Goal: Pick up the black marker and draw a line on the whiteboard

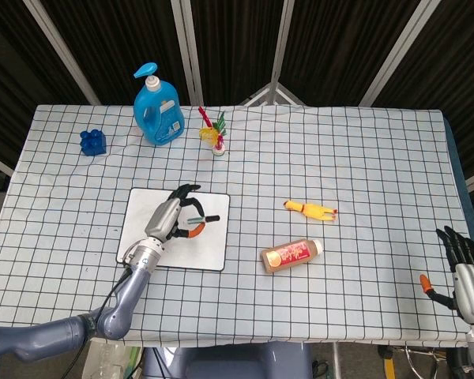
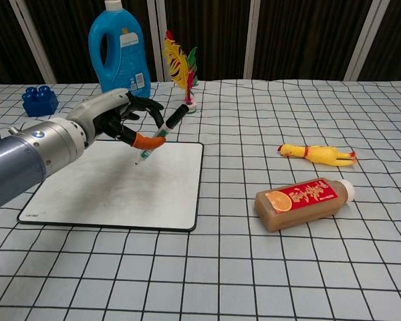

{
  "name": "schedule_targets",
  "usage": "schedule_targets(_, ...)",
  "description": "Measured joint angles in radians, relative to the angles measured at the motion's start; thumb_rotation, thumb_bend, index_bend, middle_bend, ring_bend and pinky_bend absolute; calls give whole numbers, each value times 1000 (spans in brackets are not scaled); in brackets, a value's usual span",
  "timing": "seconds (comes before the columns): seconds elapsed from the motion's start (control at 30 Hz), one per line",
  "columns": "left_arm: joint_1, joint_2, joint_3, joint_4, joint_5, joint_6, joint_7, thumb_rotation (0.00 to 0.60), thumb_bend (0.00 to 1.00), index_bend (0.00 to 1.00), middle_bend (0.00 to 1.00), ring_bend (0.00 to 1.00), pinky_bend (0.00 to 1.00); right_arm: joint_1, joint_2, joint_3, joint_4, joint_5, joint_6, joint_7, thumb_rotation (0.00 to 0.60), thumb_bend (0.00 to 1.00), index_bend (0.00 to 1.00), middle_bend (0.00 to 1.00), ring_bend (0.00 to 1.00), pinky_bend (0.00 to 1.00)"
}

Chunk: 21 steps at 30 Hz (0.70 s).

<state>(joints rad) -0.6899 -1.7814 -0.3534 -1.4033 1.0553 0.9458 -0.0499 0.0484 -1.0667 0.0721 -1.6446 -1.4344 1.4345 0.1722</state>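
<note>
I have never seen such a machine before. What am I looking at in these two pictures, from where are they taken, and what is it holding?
This is a robot with two arms, each ending in a mechanical hand. One picture looks down from a camera on its head; the other looks forward from its chest.

A table with a checked cloth carries a whiteboard, a blue detergent bottle, a blue toy block, a feathered shuttlecock toy, a yellow rubber chicken and a brown drink bottle.

The left hand holds a black marker tilted over the whiteboard, tip pointing down. Whether the tip touches the board is hard to tell. The right hand holds nothing, fingers apart, at the table's near right corner.
</note>
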Motion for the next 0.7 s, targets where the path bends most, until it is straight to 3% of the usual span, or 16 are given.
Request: schedule_targets(0.7,-25,-53,19,98,36,-7,-53,600,527,651,112,0,0,0,2,0,0,4,-5,8,600,354,0,0,0,0)
